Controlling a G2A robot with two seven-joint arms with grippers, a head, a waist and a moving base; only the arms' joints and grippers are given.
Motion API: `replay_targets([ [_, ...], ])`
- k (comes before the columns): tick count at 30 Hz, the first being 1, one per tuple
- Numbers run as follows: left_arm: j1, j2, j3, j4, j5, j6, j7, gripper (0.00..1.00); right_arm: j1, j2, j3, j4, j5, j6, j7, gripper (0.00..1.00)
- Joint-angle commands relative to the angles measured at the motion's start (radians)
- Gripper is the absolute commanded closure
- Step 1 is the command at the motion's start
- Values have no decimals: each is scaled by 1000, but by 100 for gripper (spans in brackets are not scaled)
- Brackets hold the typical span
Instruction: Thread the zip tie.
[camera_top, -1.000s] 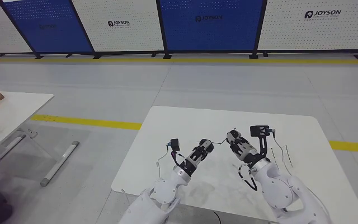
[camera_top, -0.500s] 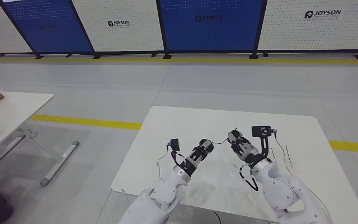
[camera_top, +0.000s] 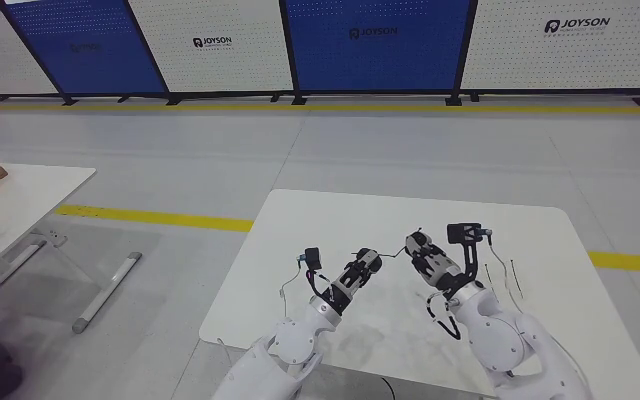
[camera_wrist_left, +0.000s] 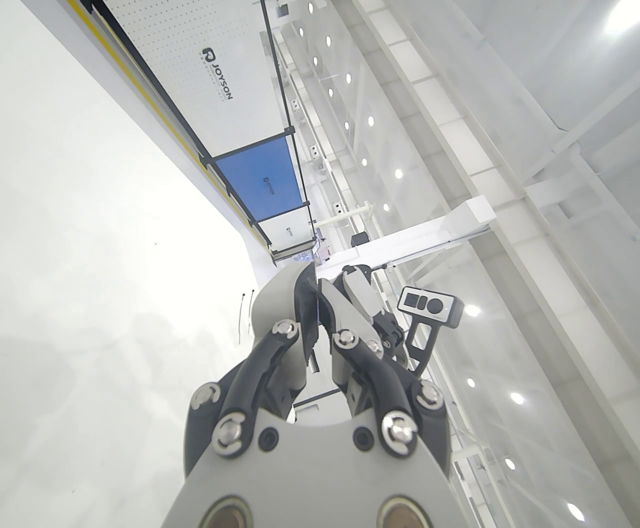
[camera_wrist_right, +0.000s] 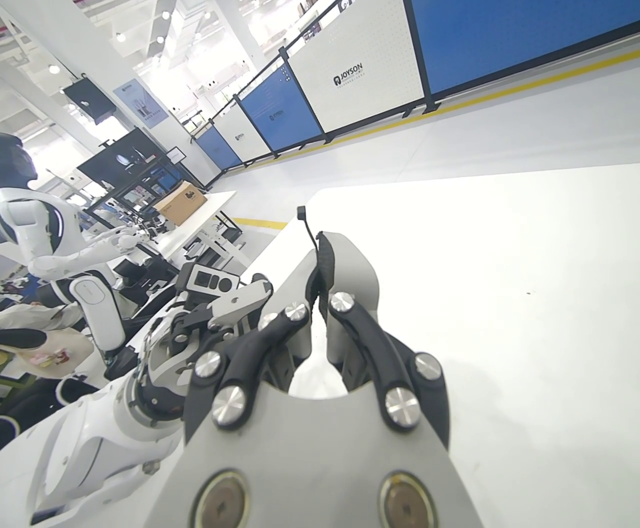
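Above the middle of the bench (camera_top: 330, 230), left jaws and right jaws both clench one zip tie (camera_wrist_right: 309, 230), its head poking beyond the right jaws.

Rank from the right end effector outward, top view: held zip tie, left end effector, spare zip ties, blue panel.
1. Held zip tie, in the right end effector's grip.
2. Left end effector, close on its left.
3. Spare zip ties, farther off to its right.
4. Blue panel, far back wall.
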Motion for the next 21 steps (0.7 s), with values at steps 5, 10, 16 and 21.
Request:
replay_targets([
  [5, 0, 0, 0, 0, 0, 0, 0, 100, -6, -3, 7, -9, -9, -3, 12, 100],
  [10, 0, 0, 0, 0, 0, 0, 0, 100, -2, -7, 5, 1, -7, -2, 21, 100],
  [16, 0, 0, 0, 0, 0, 0, 0, 100, -4, -11, 13, -2, -9, -3, 12, 100],
  [21, 0, 0, 0, 0, 0, 0, 0, 100, -11, -13, 22, -7, -13, -4, 15, 100],
])
